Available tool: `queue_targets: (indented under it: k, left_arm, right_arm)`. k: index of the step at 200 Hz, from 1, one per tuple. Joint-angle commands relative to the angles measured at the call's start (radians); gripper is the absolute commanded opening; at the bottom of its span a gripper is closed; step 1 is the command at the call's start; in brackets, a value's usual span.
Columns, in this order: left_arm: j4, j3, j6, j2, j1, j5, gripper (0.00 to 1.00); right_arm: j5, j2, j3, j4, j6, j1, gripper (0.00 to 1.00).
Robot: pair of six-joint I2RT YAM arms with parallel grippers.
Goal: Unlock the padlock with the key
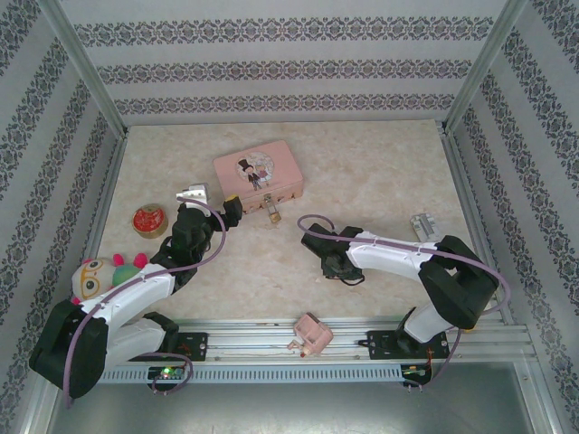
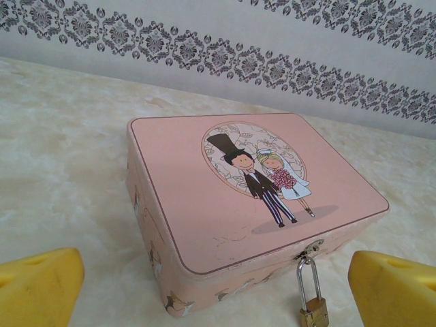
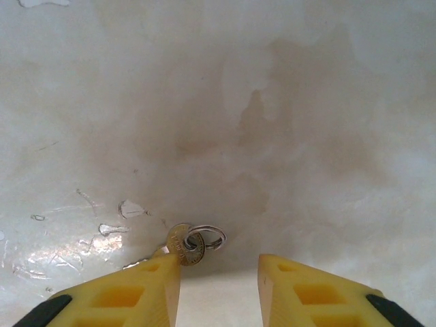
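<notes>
The pink tin point(image 1: 258, 172) point(image 2: 252, 191) stands at the back middle of the table. The small brass padlock point(image 2: 312, 306) point(image 1: 271, 213) hangs by its silver shackle from the tin's front clasp and lies on the table. My left gripper point(image 1: 213, 210) point(image 2: 218, 300) is open wide just in front of the tin's near corner, its yellow fingers point(image 2: 41, 286) on either side and nothing between them. My right gripper point(image 1: 336, 268) point(image 3: 218, 272) points down at the table, jaws apart. The key point(image 3: 184, 245) with its ring point(image 3: 212, 238) rests against the left fingertip point(image 3: 160, 272), not clamped.
A red round object point(image 1: 149, 220) and a plush toy point(image 1: 104, 276) lie at the left. A silver piece point(image 1: 193, 192) sits beside the left gripper and another point(image 1: 423, 224) at the right. A pink object point(image 1: 310, 334) rests on the front rail. Patterned walls enclose the table.
</notes>
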Motion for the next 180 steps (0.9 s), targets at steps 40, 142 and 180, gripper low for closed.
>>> queue_targets:
  k: [40,142,180]
  left_arm:
    - [0.029,0.034,0.029,-0.003,-0.011,0.008,0.99]
    - [-0.037,0.101,-0.002,0.052,-0.012,0.139,0.99]
    - [-0.038,0.104,0.001,0.055,-0.013,0.135,0.99]
  right_arm:
    - [-0.052,-0.090,0.016,0.043,-0.090,-0.061,0.38]
    - [-0.380,-0.266,-0.163,0.175,-0.424,-0.288,0.33]
    - [-0.394,-0.201,-0.158,0.181,-0.449,-0.291,0.31]
